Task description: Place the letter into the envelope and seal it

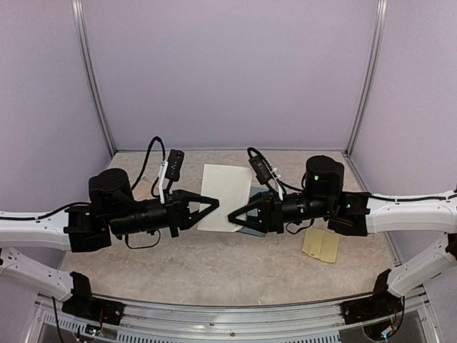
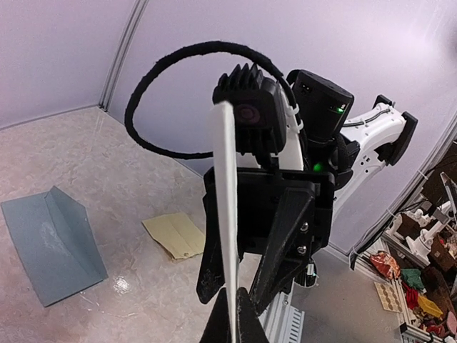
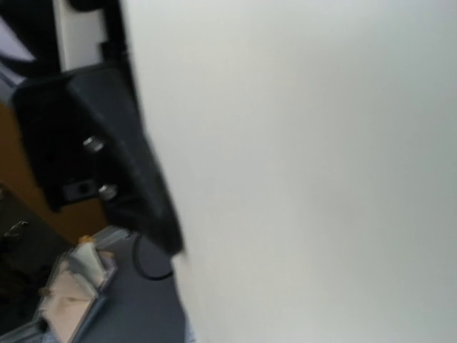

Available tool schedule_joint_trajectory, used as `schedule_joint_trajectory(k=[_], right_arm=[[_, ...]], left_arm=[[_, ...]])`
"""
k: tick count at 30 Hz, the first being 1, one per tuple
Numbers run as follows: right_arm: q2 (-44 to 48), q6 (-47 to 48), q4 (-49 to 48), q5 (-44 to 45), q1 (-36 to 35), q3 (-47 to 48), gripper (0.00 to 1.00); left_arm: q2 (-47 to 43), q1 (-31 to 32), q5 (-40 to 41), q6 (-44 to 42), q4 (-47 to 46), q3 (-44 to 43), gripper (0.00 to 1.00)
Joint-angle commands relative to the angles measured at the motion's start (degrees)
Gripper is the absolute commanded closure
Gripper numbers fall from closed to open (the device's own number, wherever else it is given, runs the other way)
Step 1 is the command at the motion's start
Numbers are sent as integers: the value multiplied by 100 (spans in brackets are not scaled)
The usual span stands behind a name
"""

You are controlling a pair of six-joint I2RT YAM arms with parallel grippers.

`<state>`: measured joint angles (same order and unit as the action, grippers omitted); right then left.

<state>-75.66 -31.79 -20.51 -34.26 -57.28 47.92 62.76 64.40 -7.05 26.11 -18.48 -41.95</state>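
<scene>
Overhead, both arms are reaching inward and meeting above the middle of the tabletop [image 1: 214, 268]. The letter [image 1: 223, 187], a cream-white sheet, is standing up in the air between the left hand [image 1: 215, 203] and the right hand [image 1: 230, 216]. From up there the envelope [image 1: 258, 194] is showing only as a teal sliver behind the right hand. A yellow-tan paper sheet [image 1: 320, 245] is lying well apart from it, toward the right arm's side.

The left wrist camera is showing the whole envelope [image 2: 50, 246], lying on the tabletop apart from the letter with its flap raised. In that view the letter [image 2: 227, 214] is appearing edge-on as a thin white strip, and the left hand is pinching its near edge. The right hand's fingers [image 2: 285, 236] are standing one on each side of the sheet, but I cannot tell whether they are pressing it.

The right wrist camera is adding little. The letter [image 3: 307, 171] is filling most of its picture as a blurred pale field, with one black finger [image 3: 107, 143] at the left.

The tabletop is looking mottled beige, like stone, and is catching a small glare near the envelope. Pale lavender walls [image 1: 228, 71] are closing in the space, with aluminium uprights [image 1: 91, 78] in the back corners and a metal rail [image 1: 228, 314] along the near edge. Coloured clutter [image 2: 421, 286] is lying beyond the cell.
</scene>
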Motion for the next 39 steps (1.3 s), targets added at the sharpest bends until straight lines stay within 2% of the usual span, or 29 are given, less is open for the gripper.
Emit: schedule_joint_trajectory(k=[1,11,18,21,32,33,35,36,38,39], right_arm=[[-95,-107,-308,-564,-50,-20,75],[-84,-243,-376,-999,-55,-175,95],[-78,-274,-365,-1065,-55,-255,93],[-27,-248,-358,-1018,-55,-266,100],[385,-77,-267,-498,-49,-492,100],[420,-57,-246,-448,-47,-513,98],[499,-54,-249,-322,-37,-557,68],[526,-63,-283,-252,-39,-571,49],[566,-114,-430,-191,-28,-593,28],[571,-157,-550,-181,-29,-602,22]], left_arm=[[-209,35,-88,68,-272,94,100],[-303,31,-142,96,-314,91,100],[-402,30,-139,122,-340,91,100],[-405,29,-143,123,-321,82,100],[-508,20,2,157,-267,169,100],[-518,19,-5,158,-270,177,100],[-519,13,-21,152,-278,179,100],[-519,11,-35,149,-287,187,100],[-519,19,-75,149,-304,196,100],[-513,18,-106,149,-317,196,100]])
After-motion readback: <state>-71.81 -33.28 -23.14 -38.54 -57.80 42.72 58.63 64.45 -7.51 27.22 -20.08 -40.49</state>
